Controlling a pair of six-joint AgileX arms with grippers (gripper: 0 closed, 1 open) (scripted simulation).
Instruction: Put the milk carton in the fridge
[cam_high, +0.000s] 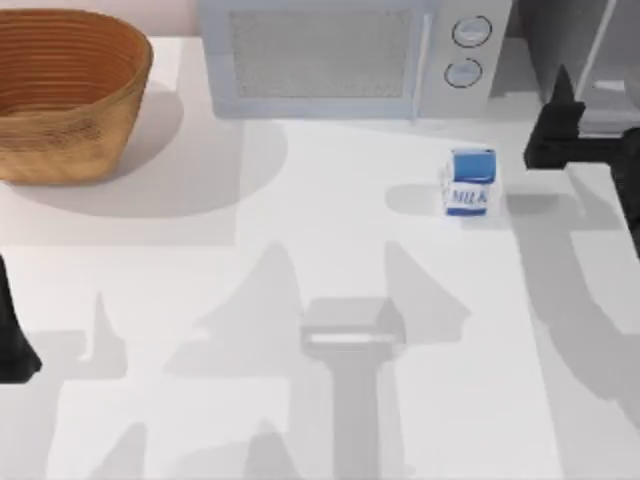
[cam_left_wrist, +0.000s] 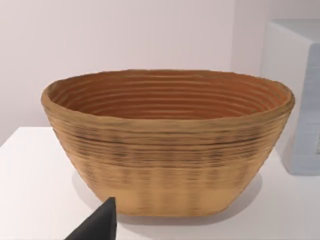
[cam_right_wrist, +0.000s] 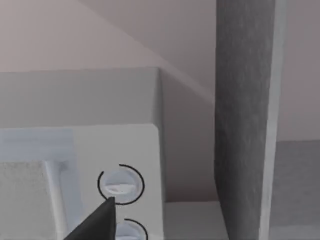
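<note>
The milk carton (cam_high: 470, 181) stands upright on the white table (cam_high: 300, 300), toward the right side and near the far edge, its blue top up and the word "MILK" on its white front. Nothing touches it. Just beside it on the right hangs the right gripper (cam_high: 560, 135), a dark shape whose finger spacing I cannot tell. Behind that gripper, at the table's far right corner, is the fridge (cam_high: 585, 50), a dark grey cabinet with a lighter frame edge; the right wrist view looks at that edge (cam_right_wrist: 245, 120) and at the dials of the light grey microwave (cam_high: 330, 60), which sits at the far edge, behind the carton and to its left. A woven basket (cam_high: 65, 95) sits at the far left corner. The left gripper (cam_high: 15, 345) rests at the left edge, well apart from the carton, its fingers likewise unreadable. The step in hand seems to be the approach: the carton is not yet grasped. The next move likely calls for the right gripper to come down over the carton, close on its sides, then carry it to the fridge.
</note>
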